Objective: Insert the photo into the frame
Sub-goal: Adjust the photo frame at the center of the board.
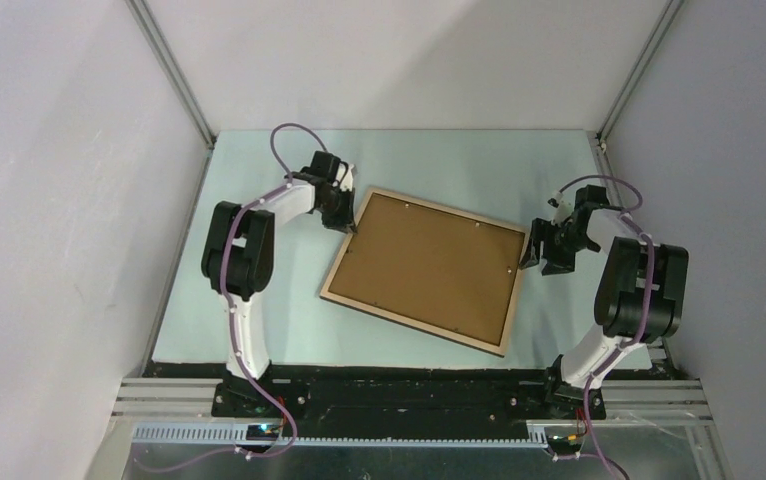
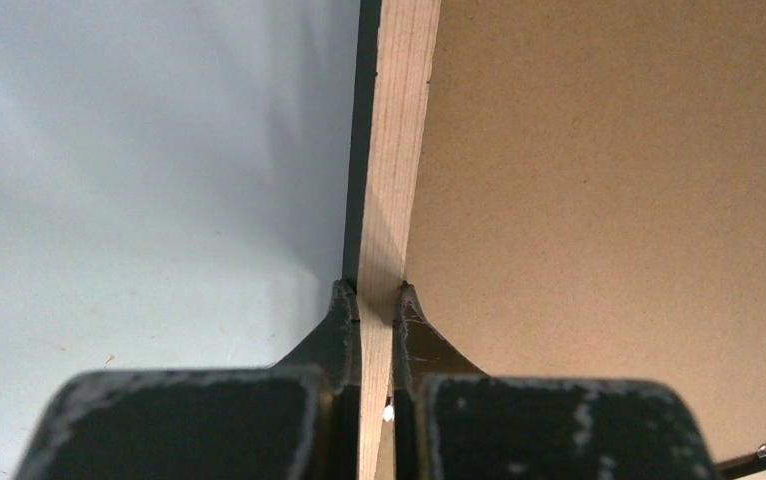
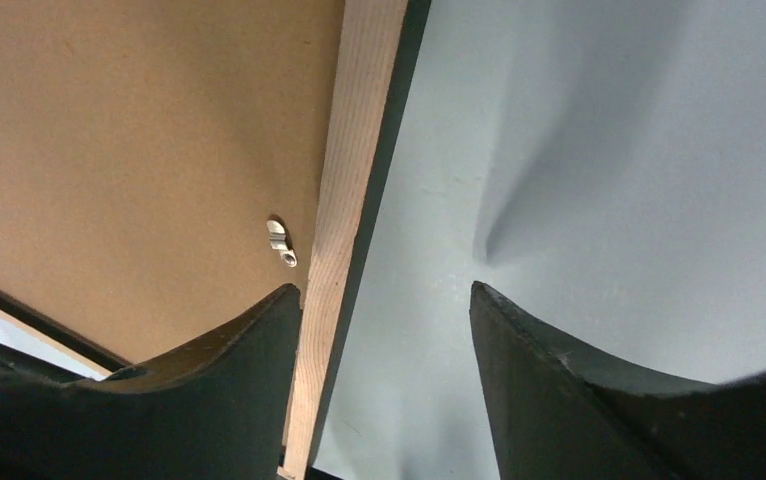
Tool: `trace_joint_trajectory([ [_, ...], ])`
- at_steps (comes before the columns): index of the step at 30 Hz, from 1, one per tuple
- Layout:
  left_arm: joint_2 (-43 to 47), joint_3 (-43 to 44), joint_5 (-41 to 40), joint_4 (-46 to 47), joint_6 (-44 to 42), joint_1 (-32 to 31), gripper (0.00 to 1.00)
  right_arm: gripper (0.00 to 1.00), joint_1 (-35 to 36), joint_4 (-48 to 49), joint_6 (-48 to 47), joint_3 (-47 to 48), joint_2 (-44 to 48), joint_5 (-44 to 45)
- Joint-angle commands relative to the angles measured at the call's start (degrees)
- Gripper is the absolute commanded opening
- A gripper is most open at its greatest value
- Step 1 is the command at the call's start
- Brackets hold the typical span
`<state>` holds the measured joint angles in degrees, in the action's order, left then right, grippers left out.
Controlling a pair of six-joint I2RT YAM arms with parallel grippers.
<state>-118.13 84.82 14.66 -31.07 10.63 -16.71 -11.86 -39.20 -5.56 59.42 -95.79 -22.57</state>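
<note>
You have the frame (image 2: 396, 140) lying back-up mid-table, long axis roughly from left edge to right edge, its left rail clenched in the left gripper (image 2: 377, 300), the right gripper (image 3: 384, 290) released astride the right rail; no photo shows.

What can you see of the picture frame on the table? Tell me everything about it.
The frame lies flat, back side up, skewed on the pale table. Its thin rails look like light wood with a black outer edge. A brown backing panel fills it, with a small metal clip by the right rail. The left gripper is shut on the left rail towards the far corner; the open right gripper straddles the right rail. No photo shows.
</note>
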Motion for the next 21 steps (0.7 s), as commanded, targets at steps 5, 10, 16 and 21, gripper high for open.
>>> trace_joint_trajectory([
  [5, 3.23, -6.63, 1.89, 0.81, 5.40, 1.63, 0.00, 0.58, 1.35, 2.09, 3.01, 6.69, -7.36, -2.50],
  [10, 4.70, -9.23, 1.64, 1.87, 5.64, 1.71, 0.00, 0.53, 3.32, 2.07, 3.35, 8.83, -10.11, -2.12],
  [16, 6.09, -11.78, 2.27, 2.75, 6.55, 1.77, 0.00, 0.39, 4.78, 1.64, 3.37, 12.03, -12.97, -1.64],
  [21, 7.54, -14.17, 2.19, 3.30, 7.17, 1.85, 0.00, 0.19, 4.72, 1.26, 3.46, 14.33, -14.53, -1.95],
])
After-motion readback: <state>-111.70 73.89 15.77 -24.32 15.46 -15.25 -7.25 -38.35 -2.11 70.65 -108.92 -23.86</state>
